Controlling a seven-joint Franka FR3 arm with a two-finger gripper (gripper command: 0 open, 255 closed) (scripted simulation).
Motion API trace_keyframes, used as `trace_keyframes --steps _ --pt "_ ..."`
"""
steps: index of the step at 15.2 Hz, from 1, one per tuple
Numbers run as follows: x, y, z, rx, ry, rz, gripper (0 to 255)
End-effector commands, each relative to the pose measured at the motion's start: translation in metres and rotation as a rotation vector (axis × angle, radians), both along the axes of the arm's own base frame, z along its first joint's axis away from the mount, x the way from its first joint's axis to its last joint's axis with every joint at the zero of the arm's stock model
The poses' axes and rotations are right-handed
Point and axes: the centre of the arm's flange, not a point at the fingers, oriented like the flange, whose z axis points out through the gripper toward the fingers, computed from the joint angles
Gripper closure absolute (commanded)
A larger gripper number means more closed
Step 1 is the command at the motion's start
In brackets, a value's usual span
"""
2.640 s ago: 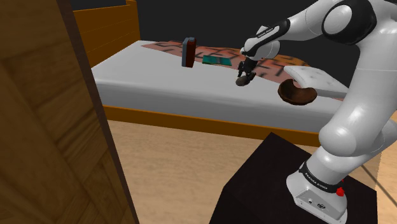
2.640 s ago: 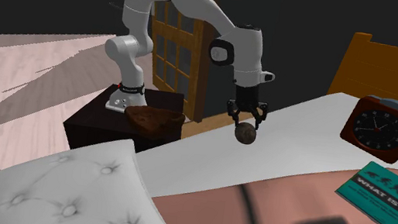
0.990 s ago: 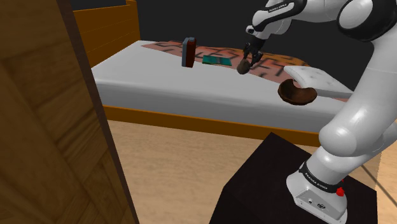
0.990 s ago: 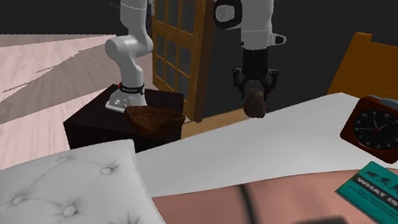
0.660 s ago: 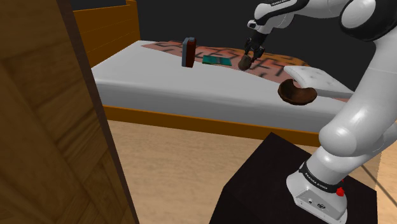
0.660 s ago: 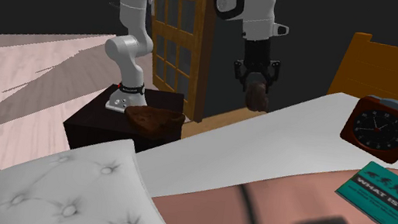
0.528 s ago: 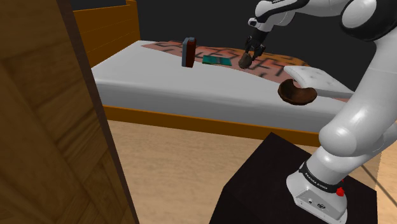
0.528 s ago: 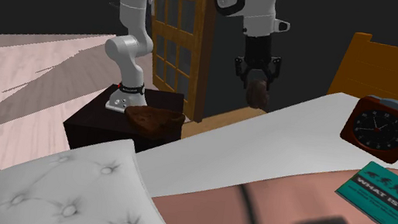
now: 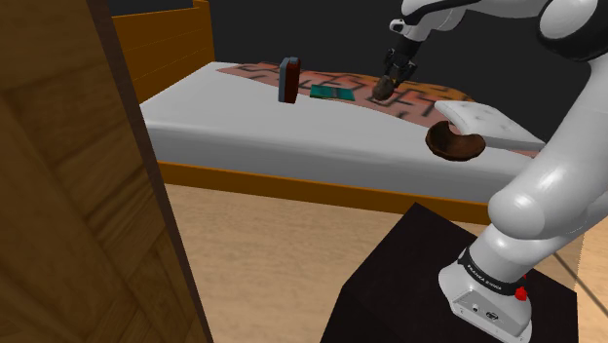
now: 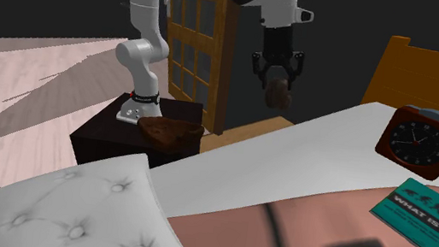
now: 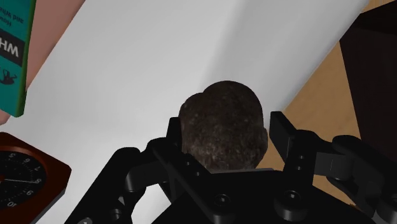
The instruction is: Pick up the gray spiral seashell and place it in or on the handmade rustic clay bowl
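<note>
Bed sheet [image 10: 290, 166] below | seashell [image 11: 221, 124] underside hidden by clasping fingers [image 11: 282, 130]

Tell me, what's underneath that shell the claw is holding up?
Beneath the seashell lies the white bed sheet, with a wooden strip at its edge. The shell and the gripper clasping it cover the patch directly below.

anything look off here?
Nothing spilled or broken. The shell is clasped in the claw, above the bed. Only oddity: the bowl perches at the mattress edge beside the pillow and looks tilted.
</note>
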Motion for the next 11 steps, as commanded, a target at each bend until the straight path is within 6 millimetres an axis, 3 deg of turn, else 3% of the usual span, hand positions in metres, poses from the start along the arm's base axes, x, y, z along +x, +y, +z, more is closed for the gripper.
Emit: trace_keyframes --steps 1,11 --pt "-0.025 -0.005 0.003 0.0 0.0 0.0 255" --pt "-0.155 -0.027 0.011 0.0 0.0 0.0 255"
